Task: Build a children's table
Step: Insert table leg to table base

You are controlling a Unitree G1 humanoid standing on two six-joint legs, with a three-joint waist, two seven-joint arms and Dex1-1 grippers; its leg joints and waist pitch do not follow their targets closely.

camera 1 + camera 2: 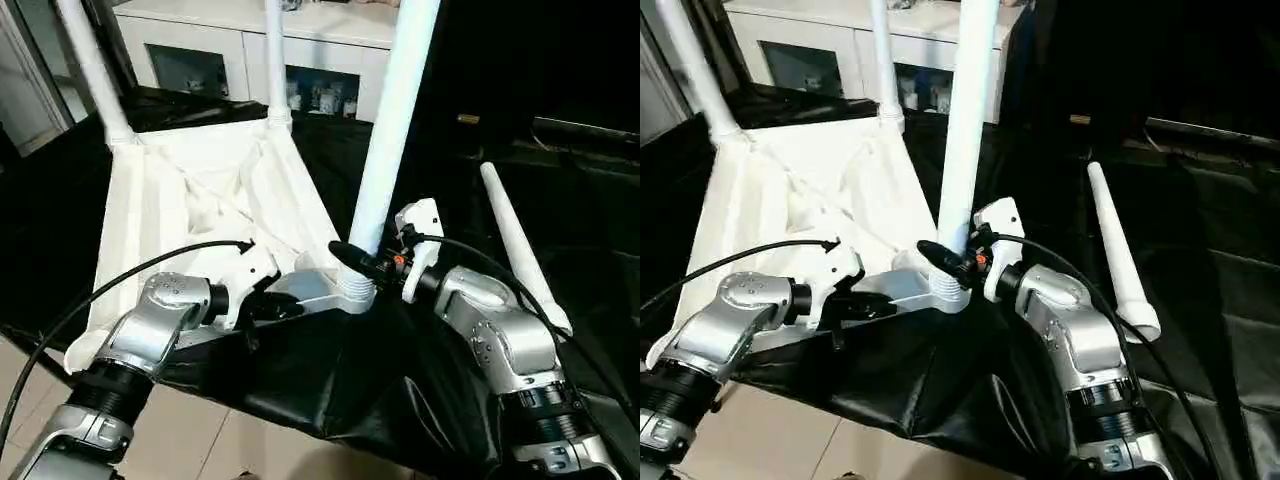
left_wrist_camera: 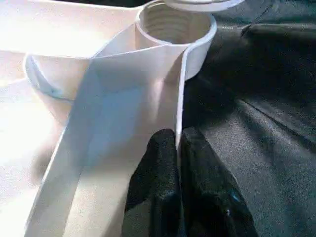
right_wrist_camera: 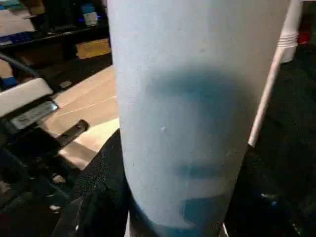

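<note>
The small all-white plastic children's table [image 1: 200, 200] lies upside down on the black-draped worktop [image 1: 330, 390], its ribbed underside facing up. Two long round white tube legs [image 1: 88, 60] rise from its two far corners. At the near corner on the robot's right, a third white tube leg [image 1: 392, 130] is held upright just above the round threaded corner socket [image 2: 174, 24]. A fourth white tube leg [image 1: 520, 245] lies loose on the black cloth, well apart from the table on the robot's right.

The left end effector [image 2: 178, 163] has its two black fingers pressed nearly together, pinching the thin upright wall of the table's near edge, just beside the threaded socket. The right end effector [image 1: 350, 258] sits at the base of the upright third leg, just above the socket; its black fingers stand about half open around the tube, and the leg fills the space between them in the right wrist view.

Behind the table, beyond the worktop, stands a white cabinet with glass-fronted compartments [image 1: 250, 55].
</note>
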